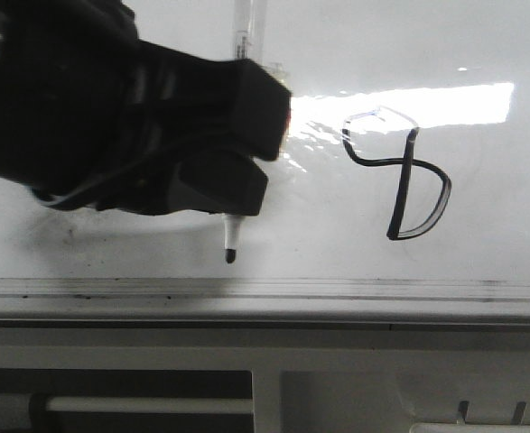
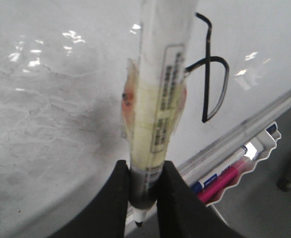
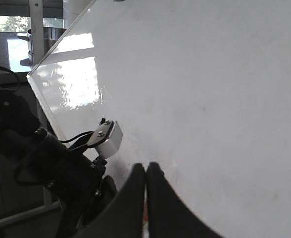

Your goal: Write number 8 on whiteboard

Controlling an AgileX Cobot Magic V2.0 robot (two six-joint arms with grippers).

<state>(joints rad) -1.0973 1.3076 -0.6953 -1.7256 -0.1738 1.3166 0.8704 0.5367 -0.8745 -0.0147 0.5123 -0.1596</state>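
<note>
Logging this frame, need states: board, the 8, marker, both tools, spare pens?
whiteboard: upright, smudged, glare.
number 8: drawn, lopsided, loops closed.
marker: uncapped, tip down, beside the 8.
left tool: shut on marker.
right tool: shut, empty.
spare markers: lying in tray below board.

Probably office: whiteboard (image 1: 156, 244), marker tray (image 2: 234, 171).

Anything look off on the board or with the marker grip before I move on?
The number 8 on the whiteboard is lopsided: small, faint upper loop under glare, larger D-shaped lower loop. The left gripper holds the marker firmly, its tip left of the figure. Grey smudges mark the board. Right gripper is shut, empty.
</note>
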